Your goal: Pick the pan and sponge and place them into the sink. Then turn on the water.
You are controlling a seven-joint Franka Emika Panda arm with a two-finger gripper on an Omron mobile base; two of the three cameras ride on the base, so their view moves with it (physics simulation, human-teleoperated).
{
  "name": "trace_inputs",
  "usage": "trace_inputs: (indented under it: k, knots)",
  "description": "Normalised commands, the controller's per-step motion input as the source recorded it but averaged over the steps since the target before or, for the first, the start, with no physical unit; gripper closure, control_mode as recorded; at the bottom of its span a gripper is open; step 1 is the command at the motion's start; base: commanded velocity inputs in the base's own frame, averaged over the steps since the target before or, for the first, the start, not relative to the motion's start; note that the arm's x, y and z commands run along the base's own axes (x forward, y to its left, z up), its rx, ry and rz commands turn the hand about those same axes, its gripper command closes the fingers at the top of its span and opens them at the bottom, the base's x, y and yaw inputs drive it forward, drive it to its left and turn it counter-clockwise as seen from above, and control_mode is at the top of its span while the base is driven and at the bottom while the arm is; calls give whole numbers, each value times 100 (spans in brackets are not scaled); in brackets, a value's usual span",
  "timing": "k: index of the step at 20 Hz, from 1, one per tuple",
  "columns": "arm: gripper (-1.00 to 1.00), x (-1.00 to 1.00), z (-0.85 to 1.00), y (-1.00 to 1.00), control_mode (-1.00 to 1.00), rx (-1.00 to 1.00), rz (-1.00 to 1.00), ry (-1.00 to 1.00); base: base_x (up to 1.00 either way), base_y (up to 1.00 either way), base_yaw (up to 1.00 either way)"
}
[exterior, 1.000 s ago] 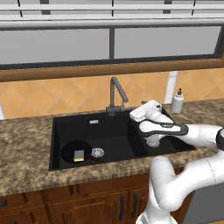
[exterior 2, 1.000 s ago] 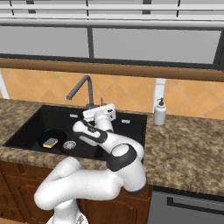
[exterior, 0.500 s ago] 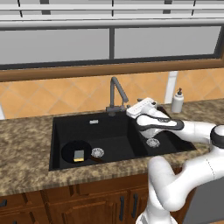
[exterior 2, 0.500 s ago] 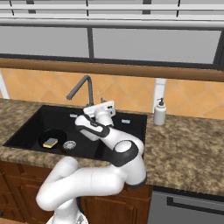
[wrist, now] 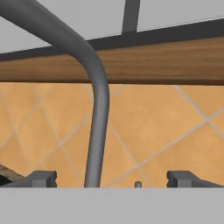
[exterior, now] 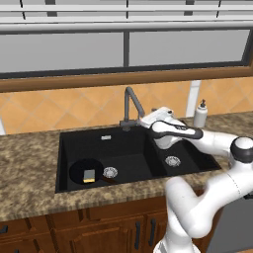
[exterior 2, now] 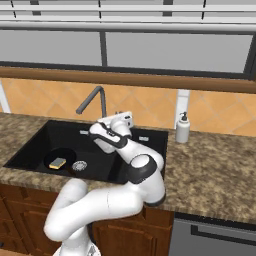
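The black pan [exterior: 79,169] lies in the large left basin of the sink [exterior: 129,148], with the yellow sponge [exterior: 89,175] resting on it. From the right base camera the pan [exterior 2: 52,156] and sponge [exterior 2: 57,163] sit at the near left of the sink [exterior 2: 35,142]. My gripper [exterior: 144,121] hovers over the back of the sink, right beside the base of the dark grey faucet [exterior: 131,105]. In the hand view the faucet neck [wrist: 99,118] rises between my gripper's [wrist: 111,179] widely spread fingertips [wrist: 41,178], untouched. No water runs from the spout.
A white soap dispenser [exterior: 200,114] stands on the granite counter [exterior: 29,183] right of the sink, near the tiled back wall. The smaller right basin shows its silver drain [exterior: 172,160]. A wooden window sill [wrist: 166,65] runs above the faucet.
The hand has risen from over the right basin and swung back and left toward the faucet base. The jaws stayed open. Pan and sponge have not moved.
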Motion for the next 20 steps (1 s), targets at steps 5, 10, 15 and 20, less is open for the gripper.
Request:
trace_inputs:
  k: [5, 10, 15, 20]
  knots:
    - [-100, 37, -19, 0, -100, 5, 1, 1, 0, 0, 0]
    - [-100, 35, -29, 0, -100, 1, 2, 0, 0, 0, 0]
    - [-100, 37, -32, -2, -100, 4, 3, 0, 0, 0, 0]
    - [-100, 38, -36, -1, -100, 8, 5, 0, 0, 0, 0]
